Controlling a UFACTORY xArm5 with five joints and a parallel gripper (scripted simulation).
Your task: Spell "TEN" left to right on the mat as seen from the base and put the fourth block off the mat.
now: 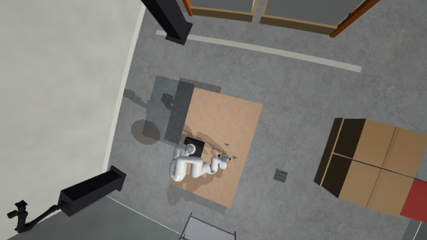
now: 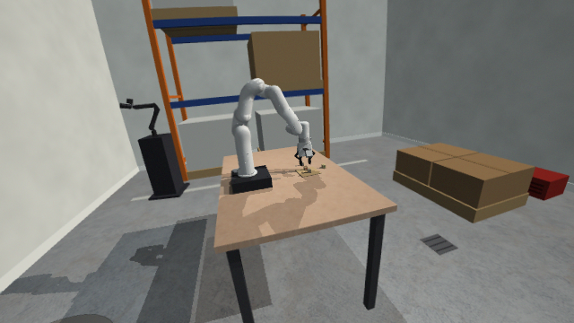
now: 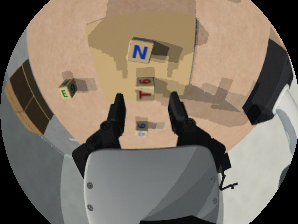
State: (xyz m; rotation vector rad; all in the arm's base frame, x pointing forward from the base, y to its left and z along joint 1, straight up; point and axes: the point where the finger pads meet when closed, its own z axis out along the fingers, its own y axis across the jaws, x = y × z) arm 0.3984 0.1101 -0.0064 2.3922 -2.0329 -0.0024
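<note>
Hovering above table [image 1: 221, 115] [image 2: 287, 211] [image 3: 55, 40], open gripper [image 1: 225, 157] [image 2: 306, 162] [image 3: 146, 100], shelving [image 2: 326, 112] behind

Hard shadows; wrist view bows toward black corners.

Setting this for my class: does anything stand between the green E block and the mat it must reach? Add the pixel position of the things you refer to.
Nothing visible does. Only shadow falls between the E block [image 1: 235, 159] [image 2: 323, 166] [image 3: 66, 89] and the mat [image 1: 229, 153] [image 2: 316, 172] [image 3: 108, 62].
</note>
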